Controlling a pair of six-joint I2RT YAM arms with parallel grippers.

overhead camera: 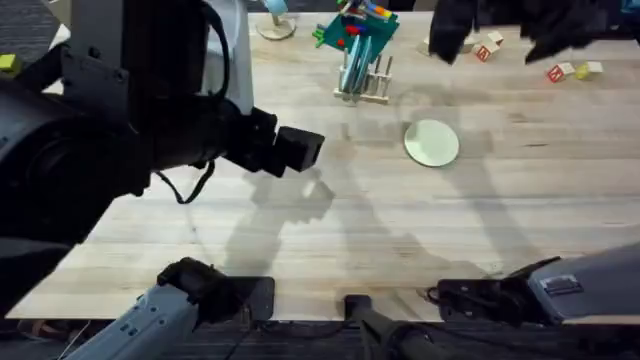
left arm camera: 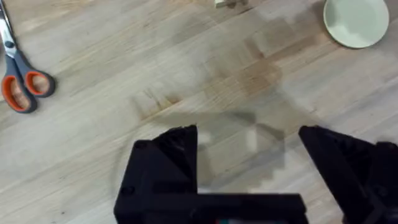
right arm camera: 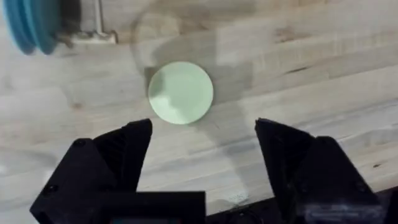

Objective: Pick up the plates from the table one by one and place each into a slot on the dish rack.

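Observation:
A cream plate (overhead camera: 432, 142) lies flat on the table (overhead camera: 420, 230), to the right of and nearer than the dish rack (overhead camera: 362, 90). A light blue plate (overhead camera: 352, 62) stands upright between the rack's pegs. In the right wrist view the cream plate (right arm camera: 180, 92) lies ahead of my open right gripper (right arm camera: 202, 140), with the blue plate (right arm camera: 30, 25) and the rack's base (right arm camera: 87, 37) beyond it. My left gripper (left arm camera: 249, 146) hangs open over bare wood, well short of the cream plate (left arm camera: 356, 22). Both grippers hold nothing.
The left arm (overhead camera: 150, 110) rises large and dark over the table's left half. Orange-handled scissors (left arm camera: 18, 78) lie on the wood off to one side of the left gripper. A green toy-block board (overhead camera: 355, 28) stands behind the rack. Loose blocks (overhead camera: 560, 70) lie at the far right.

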